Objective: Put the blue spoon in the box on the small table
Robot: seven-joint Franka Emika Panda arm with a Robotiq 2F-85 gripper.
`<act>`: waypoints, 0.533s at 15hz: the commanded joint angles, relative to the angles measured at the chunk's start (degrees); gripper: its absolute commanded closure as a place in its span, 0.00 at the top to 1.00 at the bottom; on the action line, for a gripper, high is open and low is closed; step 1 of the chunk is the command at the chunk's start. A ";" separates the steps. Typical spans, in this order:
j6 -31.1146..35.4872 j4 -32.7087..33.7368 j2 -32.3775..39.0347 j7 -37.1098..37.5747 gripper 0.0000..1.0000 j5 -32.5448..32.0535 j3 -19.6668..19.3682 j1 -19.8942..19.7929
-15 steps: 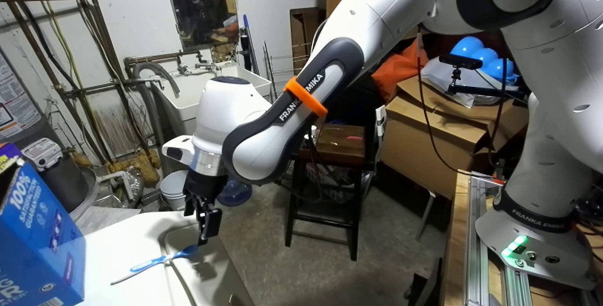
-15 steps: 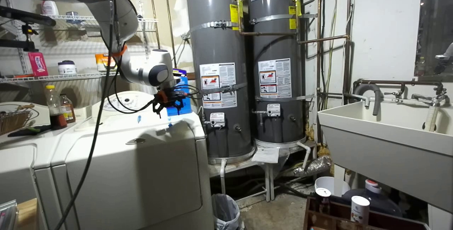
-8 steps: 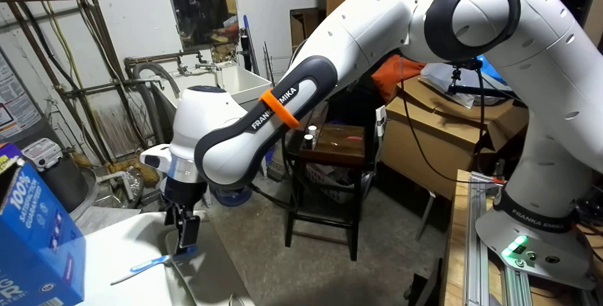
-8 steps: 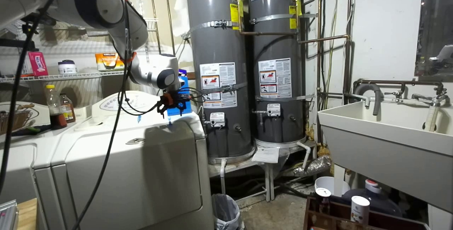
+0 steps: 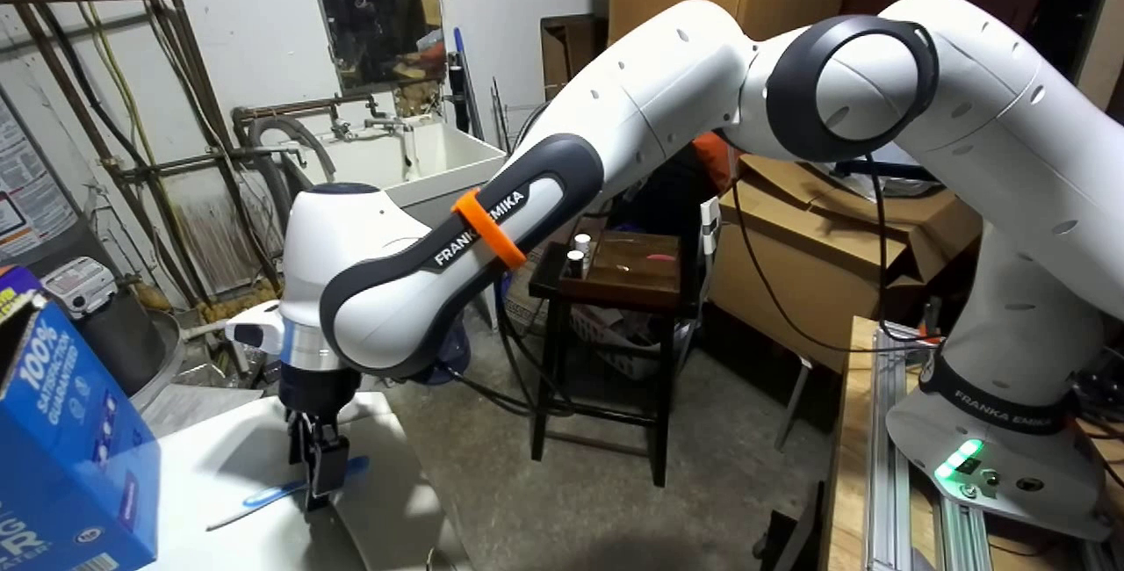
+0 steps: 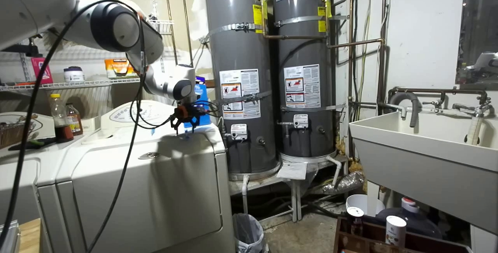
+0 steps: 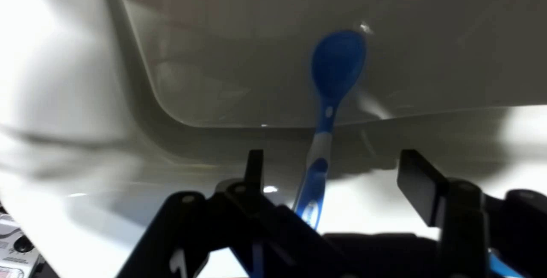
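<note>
The blue spoon (image 5: 274, 494) lies on the white appliance top (image 5: 202, 466); it also shows in the wrist view (image 7: 337, 66), its bowl pointing away from the gripper. My gripper (image 5: 314, 496) is open and low over the spoon's handle. In the wrist view the fingers (image 7: 331, 158) stand apart on either side of the handle, which sits closer to the left finger. The handle's end is hidden behind that finger. The shallow dark-brown box (image 5: 637, 268) sits on the small table (image 5: 549, 274). Part of the box also shows in an exterior view (image 6: 365, 244).
A blue printed carton (image 5: 83, 457) stands beside the spoon's handle end. Two small canisters (image 6: 395, 229) stand in the box. A utility sink (image 5: 448, 154) is behind the arm, large cardboard boxes (image 5: 808, 246) are beside the small table. A black cable (image 6: 116, 190) hangs from the arm.
My gripper has moved along the spoon from the bowl toward the handle and come down closer to the appliance top. The fingers remain apart. The spoon has not moved.
</note>
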 commanded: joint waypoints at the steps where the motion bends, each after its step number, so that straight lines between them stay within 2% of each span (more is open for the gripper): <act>1: -2.17 4.46 2.75 2.60 0.74 -1.66 -1.07 1.89; 2: -1.53 4.14 2.67 3.08 0.73 -1.68 -1.31 1.99; 4: -1.03 3.76 2.31 3.19 0.49 -0.79 -2.30 2.29; 5: -1.27 4.36 2.84 3.71 0.47 -1.70 -1.73 1.97; 8: -1.10 4.16 2.35 3.71 0.23 -0.82 -2.98 2.51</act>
